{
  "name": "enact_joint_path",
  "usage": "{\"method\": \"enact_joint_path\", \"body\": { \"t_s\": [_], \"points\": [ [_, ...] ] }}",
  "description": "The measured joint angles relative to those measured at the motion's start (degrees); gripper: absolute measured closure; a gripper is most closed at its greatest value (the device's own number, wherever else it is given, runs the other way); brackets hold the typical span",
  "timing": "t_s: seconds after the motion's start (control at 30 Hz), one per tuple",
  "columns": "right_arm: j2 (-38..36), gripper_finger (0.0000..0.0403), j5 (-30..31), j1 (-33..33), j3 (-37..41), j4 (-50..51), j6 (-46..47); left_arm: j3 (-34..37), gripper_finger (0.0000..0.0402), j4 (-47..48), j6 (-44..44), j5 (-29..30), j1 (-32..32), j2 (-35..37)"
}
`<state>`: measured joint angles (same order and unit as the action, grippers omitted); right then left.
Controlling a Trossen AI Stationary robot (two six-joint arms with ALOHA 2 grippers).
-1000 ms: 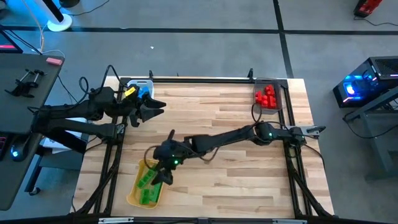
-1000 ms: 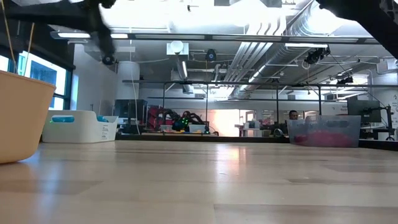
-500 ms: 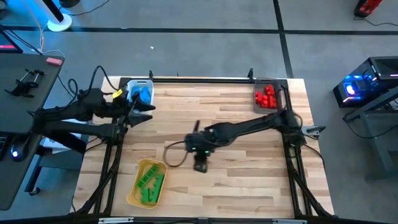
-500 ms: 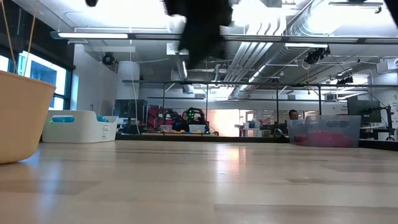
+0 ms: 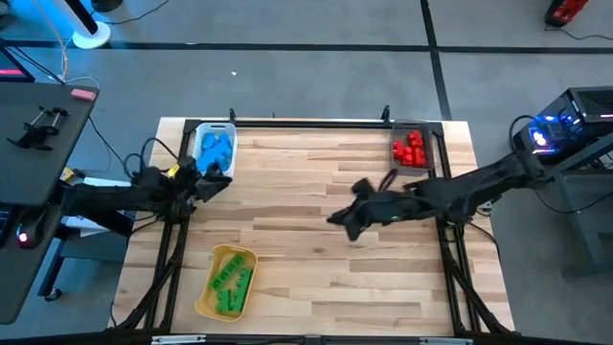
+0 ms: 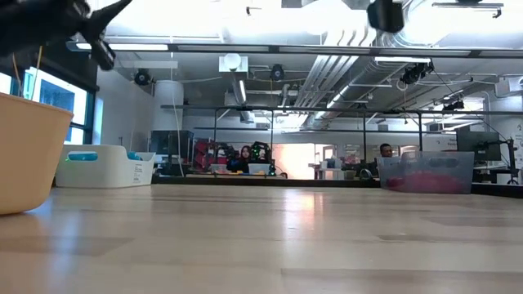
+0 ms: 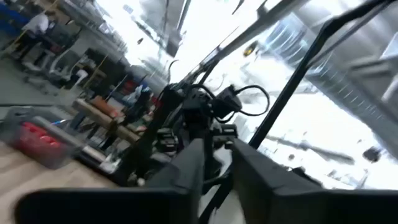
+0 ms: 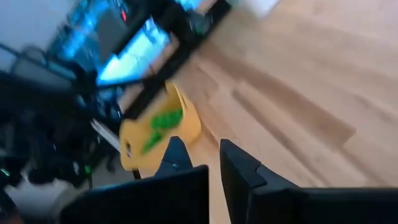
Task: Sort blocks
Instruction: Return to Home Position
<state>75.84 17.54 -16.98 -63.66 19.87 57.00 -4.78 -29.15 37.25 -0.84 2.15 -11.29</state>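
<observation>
Right gripper [image 5: 337,219] hangs over the table [image 5: 326,278] middle, just right of frame centre in the high view, arm stretched in from the right edge. It carries nothing, but open or closed can't be told. Left gripper [image 5: 218,182] sits at the table's left edge, just below the white tray [image 5: 213,126]. It is also empty, slightly open, whether it is moving can't be told.

Green blocks [image 5: 230,285] lie in the yellow tray [image 5: 203,305], lower left. Blue blocks [image 5: 215,149] fill the white tray, upper left corner. Red blocks [image 5: 410,149] are in the grey tray [image 5: 433,153], upper right corner. No loose blocks seen on the wood.
</observation>
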Motion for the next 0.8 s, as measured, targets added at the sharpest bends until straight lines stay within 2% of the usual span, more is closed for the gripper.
{"method": "enact_joint_path", "body": {
  "t_s": [0.1,0.17,0.37,0.67,0.8],
  "points": [
    [-3.03,0.0401,3.25,-0.52,0.35,-0.14,-0.33,3.84,0.0381,-7.52,1.67,-0.26,-0.02,0.44],
    [-4.09,0.0402,3.9,-0.52,0.42,0.0,-0.99,4.09,0.0395,-7.16,1.48,-0.88,0.0,0.42],
    [-7.44,0.0402,4.78,-1.91,0.44,2.35,-1.85,4.09,0.0397,-3.99,0.7,-1.57,-0.04,0.31],
    [-15.08,0.0403,10.47,-7.97,0.7,19.58,-0.01,4.09,0.0395,2.03,5.13,-2.2,-0.07,0.33],
    [-22.29,0.0403,9.27,-10.17,6.58,20.43,-0.34,4.09,0.0394,3.58,5.26,-2.21,-0.07,0.33]
  ]
}}
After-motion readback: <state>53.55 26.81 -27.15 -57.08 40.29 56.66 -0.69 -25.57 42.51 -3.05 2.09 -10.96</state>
